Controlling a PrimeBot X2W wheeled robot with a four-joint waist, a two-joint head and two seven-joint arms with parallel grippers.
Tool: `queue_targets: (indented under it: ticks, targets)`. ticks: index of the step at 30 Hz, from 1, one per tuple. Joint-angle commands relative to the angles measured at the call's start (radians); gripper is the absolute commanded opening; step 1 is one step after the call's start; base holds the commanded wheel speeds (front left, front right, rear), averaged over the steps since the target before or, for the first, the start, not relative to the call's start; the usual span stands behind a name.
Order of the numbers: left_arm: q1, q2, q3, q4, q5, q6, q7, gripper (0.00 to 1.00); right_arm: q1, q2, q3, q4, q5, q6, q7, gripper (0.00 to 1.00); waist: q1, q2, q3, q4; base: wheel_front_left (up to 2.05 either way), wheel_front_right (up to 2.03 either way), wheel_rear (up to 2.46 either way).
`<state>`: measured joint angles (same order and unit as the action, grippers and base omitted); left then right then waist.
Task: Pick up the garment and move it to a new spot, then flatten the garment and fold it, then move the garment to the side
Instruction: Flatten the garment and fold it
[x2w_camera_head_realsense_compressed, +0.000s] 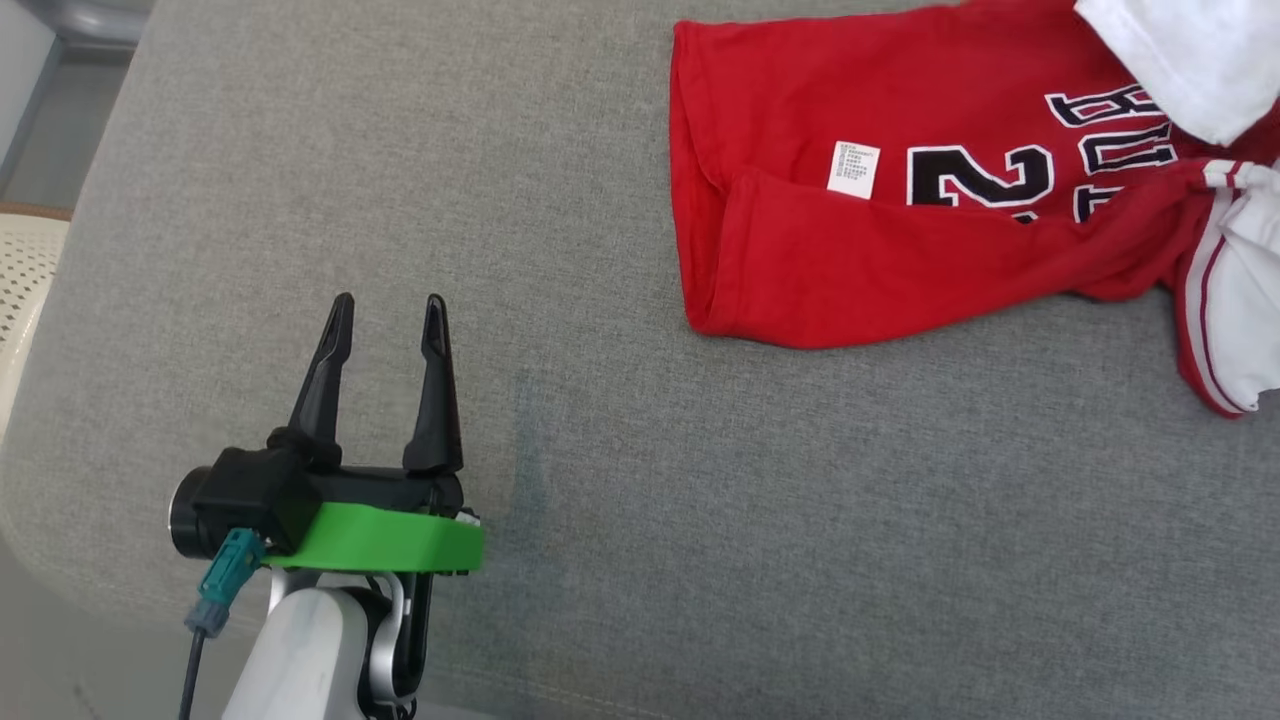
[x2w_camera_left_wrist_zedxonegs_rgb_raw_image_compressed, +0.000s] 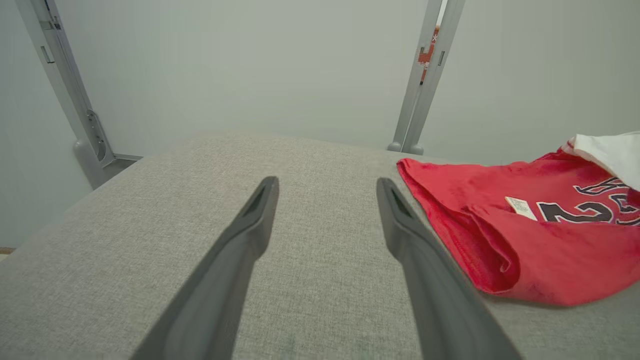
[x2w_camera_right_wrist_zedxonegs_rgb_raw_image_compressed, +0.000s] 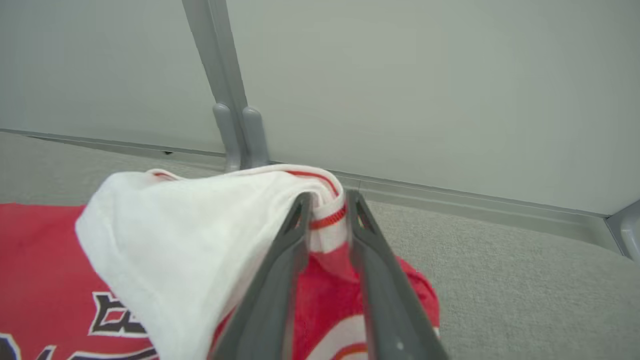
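While the garment (x2w_camera_head_realsense_compressed: 850, 250) lay crumpled on the grey bench (x2w_camera_head_realsense_compressed: 800, 500) in the head view, its white label (x2w_camera_head_realsense_compressed: 854, 169) carried print too small to read, beside a black, white-outlined "2" and partly covered letters. The garment sat well to the right of and beyond the left end effector (x2w_camera_head_realsense_compressed: 388, 300), whose fingers stood spread and empty. From the left wrist, the red hem lay right of that end effector (x2w_camera_left_wrist_zedxonegs_rgb_raw_image_compressed: 327, 185), untouched. From the right wrist, the right end effector (x2w_camera_right_wrist_zedxonegs_rgb_raw_image_compressed: 328, 197) was opening around the garment's white, red-striped sleeve hem, letting it go.
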<state>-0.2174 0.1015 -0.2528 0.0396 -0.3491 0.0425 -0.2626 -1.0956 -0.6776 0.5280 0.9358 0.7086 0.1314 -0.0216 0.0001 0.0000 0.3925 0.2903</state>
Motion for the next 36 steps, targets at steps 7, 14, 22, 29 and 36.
queue_targets:
  ticks: [7,14,22,29,36]
  targets:
    - [-0.014,0.003,-0.006,0.053,0.021,-0.029,-0.003,1.00,0.076,0.104,0.026,0.043,0.036,-0.001,-0.137,1.00,-0.0001,0.0000,-0.085,-0.054,0.00,0.00,0.00]
    - [-0.030,0.047,-0.018,0.085,0.025,-0.048,0.056,1.00,0.219,0.159,0.069,-0.103,0.083,-0.002,-0.219,1.00,-0.0001,0.0000,-0.212,-0.174,0.00,0.00,0.00]
    - [-0.090,0.127,-0.041,0.112,-0.004,-0.092,0.296,1.00,0.428,0.185,-0.003,-0.318,0.061,-0.001,-0.243,1.00,-0.0001,0.0000,-0.281,-0.315,0.00,0.00,0.00]
    - [-0.220,0.201,-0.055,0.126,-0.095,-0.149,0.550,1.00,0.638,0.246,-0.191,-0.546,0.015,-0.001,-0.244,1.00,-0.0001,0.0000,-0.251,-0.419,0.00,0.00,0.00]
    - [-0.365,0.265,-0.089,0.259,-0.287,-0.173,0.717,1.00,0.737,0.318,-0.255,-0.660,-0.008,-0.001,-0.244,1.00,-0.0001,0.0000,-0.175,-0.509,0.00,0.00,0.00]
